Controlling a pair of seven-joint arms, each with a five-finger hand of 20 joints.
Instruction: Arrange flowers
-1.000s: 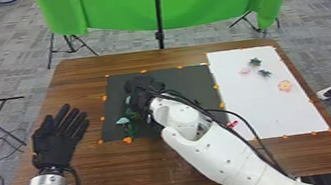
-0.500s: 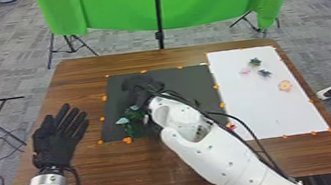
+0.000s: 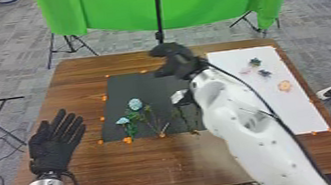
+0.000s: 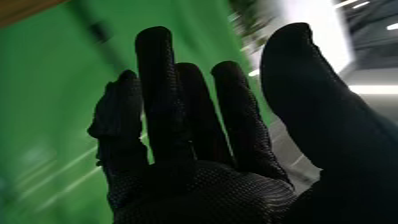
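- Right robot hand [image 3: 175, 63]: raised over the far part of the table [image 3: 81, 90], open and empty. Wrist view has its fingers [image 4: 158, 85] straight, thumb [image 4: 298, 75] well apart from them.
- White flower [image 3: 178, 97]: on the black mat [image 3: 130, 87], on the robot's side of the right robot hand, just beside that arm.
- Light blue flower [image 3: 134, 104]: same mat, nearer the robot and left of the right robot hand.
- Small teal flower [image 3: 122, 120]: near the light blue one, farther left of that hand.
- White sheet [image 3: 276, 113]: right of the right robot hand; has a pink piece [image 3: 245, 70], a peach flower [image 3: 284, 86] and two small dark green pieces [image 3: 255, 62] on it.
- Left robot hand [image 3: 54, 146]: left of the mat, fingers straight and a bit spread, holding nothing.
- Green cloth [image 3: 108, 11]: beyond both hands, past the table's far edge.
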